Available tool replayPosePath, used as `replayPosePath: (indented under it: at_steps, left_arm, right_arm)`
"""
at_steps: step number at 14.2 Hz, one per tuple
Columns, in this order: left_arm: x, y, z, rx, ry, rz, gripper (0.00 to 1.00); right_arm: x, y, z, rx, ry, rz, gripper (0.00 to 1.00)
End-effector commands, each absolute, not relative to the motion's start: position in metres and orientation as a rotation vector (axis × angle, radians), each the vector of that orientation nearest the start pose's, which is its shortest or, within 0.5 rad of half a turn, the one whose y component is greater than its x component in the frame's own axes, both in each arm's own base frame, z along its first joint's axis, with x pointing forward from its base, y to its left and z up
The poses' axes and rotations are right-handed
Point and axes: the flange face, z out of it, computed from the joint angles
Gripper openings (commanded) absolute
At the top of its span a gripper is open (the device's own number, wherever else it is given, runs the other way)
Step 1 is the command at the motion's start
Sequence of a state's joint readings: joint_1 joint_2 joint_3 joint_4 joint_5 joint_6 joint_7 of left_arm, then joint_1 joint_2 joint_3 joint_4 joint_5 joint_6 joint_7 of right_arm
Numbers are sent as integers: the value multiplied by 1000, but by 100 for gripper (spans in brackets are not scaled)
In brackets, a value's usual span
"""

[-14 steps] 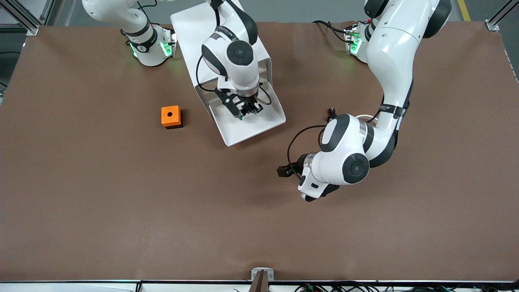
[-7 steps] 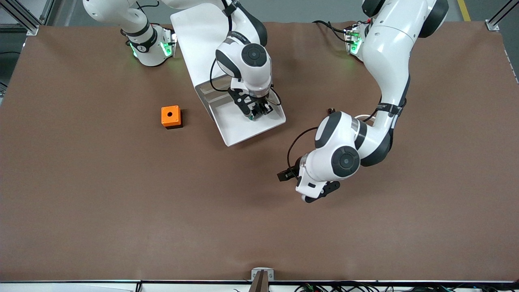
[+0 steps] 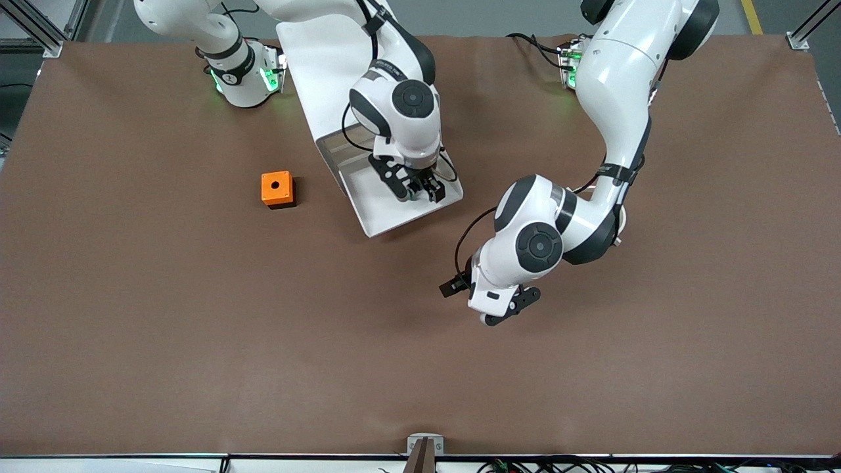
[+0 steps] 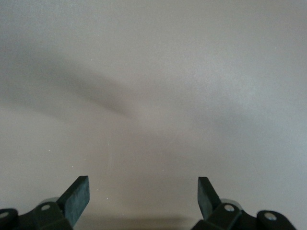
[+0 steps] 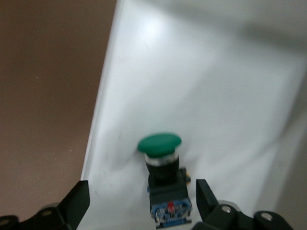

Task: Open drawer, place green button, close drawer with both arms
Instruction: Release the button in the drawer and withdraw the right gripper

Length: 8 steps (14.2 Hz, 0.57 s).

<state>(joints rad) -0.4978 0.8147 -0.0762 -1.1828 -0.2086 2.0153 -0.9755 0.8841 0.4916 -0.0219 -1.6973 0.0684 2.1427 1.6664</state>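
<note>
Drawer (image 3: 387,210) open, button (image 5: 163,177) lying inside by its edge between my right gripper's (image 3: 420,192) spread fingers — my left gripper (image 4: 143,196), wide and empty, waits over the table — closing remains.

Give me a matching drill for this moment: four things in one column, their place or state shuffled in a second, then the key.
Things
1. button
2. orange cube
3. right tool
4. left tool

Places or states
A. open, over bare table
B. open, over the pulled-out drawer
C. lying in the drawer, between open fingers
D. on the table beside the drawer, toward the right arm's end

Pairs: 1-C, 2-D, 3-B, 4-A
</note>
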Motion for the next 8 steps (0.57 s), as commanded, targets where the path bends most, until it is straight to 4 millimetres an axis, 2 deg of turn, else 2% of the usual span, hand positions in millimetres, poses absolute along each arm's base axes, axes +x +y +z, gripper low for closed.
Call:
replayPosePath:
  at_steps: [1, 2, 4, 8]
  left_arm:
    - [636, -416, 300, -3169, -866, 181, 99]
    - [631, -424, 298, -3165, -848, 177, 99]
    - [616, -438, 286, -3143, -790, 169, 99]
    - [595, -466, 276, -3121, -768, 117, 99]
  right_arm:
    - [495, 456, 367, -3049, 994, 155, 100]
    - [522, 418, 394, -3091, 874, 191, 100]
    - [560, 347, 428, -3127, 678, 236, 100]
    - [607, 207, 465, -3137, 370, 278, 100]
